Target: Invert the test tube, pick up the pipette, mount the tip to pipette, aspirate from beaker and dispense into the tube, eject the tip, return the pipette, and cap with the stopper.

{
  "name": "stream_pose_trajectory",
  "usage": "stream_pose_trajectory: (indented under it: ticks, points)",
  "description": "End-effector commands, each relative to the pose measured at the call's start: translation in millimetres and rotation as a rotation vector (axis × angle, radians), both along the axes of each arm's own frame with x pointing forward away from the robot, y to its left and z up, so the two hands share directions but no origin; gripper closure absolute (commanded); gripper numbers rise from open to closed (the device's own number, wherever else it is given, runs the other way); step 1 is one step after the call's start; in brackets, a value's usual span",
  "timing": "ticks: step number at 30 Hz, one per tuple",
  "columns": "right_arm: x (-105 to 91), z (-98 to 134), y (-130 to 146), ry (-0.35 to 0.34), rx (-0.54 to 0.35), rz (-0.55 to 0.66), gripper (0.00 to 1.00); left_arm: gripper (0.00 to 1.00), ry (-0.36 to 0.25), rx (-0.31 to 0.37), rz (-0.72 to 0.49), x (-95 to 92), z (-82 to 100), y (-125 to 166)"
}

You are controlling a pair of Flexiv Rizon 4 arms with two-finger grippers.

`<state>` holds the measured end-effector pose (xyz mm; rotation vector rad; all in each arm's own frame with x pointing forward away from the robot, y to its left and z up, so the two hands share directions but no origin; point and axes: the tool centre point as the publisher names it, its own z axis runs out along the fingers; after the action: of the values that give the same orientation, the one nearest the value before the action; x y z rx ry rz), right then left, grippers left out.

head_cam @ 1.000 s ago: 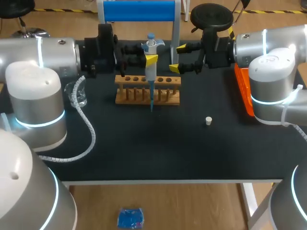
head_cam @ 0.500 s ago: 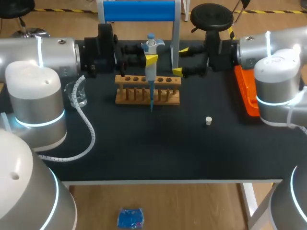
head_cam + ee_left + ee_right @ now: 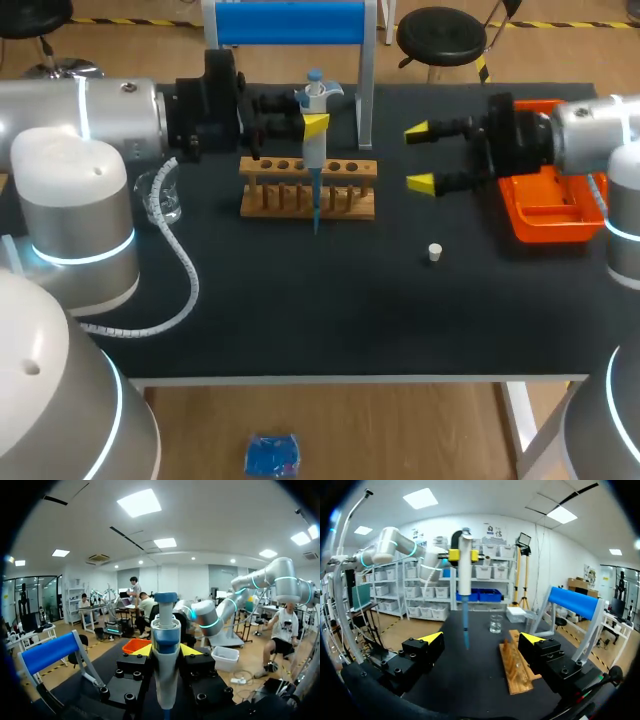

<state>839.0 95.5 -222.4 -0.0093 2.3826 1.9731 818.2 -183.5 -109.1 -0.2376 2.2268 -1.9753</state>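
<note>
Pipette (image 3: pixel 313 160) stands upright over the wooden rack (image 3: pixel 350 203). Its body is white, with a blue plunger cap and a slim blue tip pointing down across the rack's front. The left gripper (image 3: pixel 315 125) clamps its upper body from both sides. The right gripper (image 3: pixel 421 157) hangs with fingers spread wide, just beside the orange tray (image 3: pixel 545 215). The beaker (image 3: pixel 166 200) is partly hidden behind a coiled cable (image 3: pixel 185 270). Any tube in the rack is too small to make out.

Silver-white arms (image 3: pixel 75 110) with glowing cyan rings, black wrist blocks, yellow-tipped fingers (image 3: pixel 420 183), a coiled white cable (image 3: pixel 190 272)
</note>
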Motion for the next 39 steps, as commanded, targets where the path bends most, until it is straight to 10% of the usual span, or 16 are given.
stream_pose_trajectory:
  ticks: [1,39]
  points:
    - [-11.9,2.3,-18.4,-0.012,0.04,0.034,0.0,1.0,-0.002,-0.002,0.001,0.4,-0.5,-0.7]
    - [-44.7,49.5,86.0,0.076,0.097,0.142,0.0,1.0,-0.002,-0.002,0.001,0.4,-0.5,-0.7]
